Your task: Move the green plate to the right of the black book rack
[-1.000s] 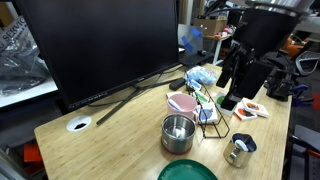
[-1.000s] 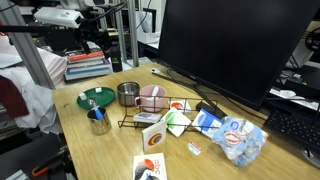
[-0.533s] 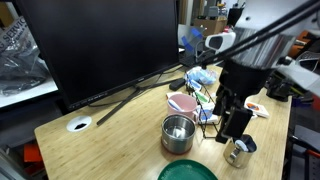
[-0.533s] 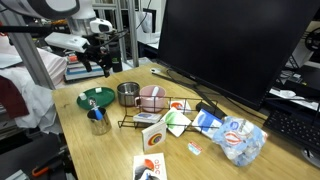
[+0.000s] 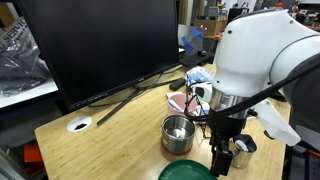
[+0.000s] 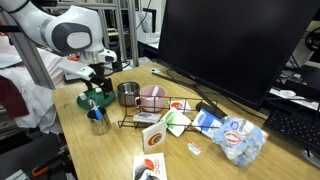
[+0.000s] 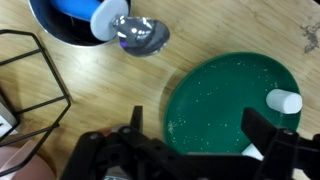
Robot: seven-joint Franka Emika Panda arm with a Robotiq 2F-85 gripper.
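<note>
One green plate (image 7: 225, 100), one black book rack (image 6: 152, 110)

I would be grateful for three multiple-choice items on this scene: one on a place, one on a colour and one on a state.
1. Where is the gripper?
A. Raised high, far from everything
B. Just above the green plate
C. Out of sight in all views

2. What colour is the small piece lying on the plate?
A. Red
B. Black
C. White

3. How do the gripper's jaws stand?
A. Open, with nothing held
B. Shut on the plate's rim
C. Shut, with nothing between them

Answers:
1 B: the wrist view looks straight down on the plate between the fingers.
2 C: the piece shows white against the dark green near the plate's edge.
3 A: the fingers stand wide apart with only the plate and wood below them.
</note>
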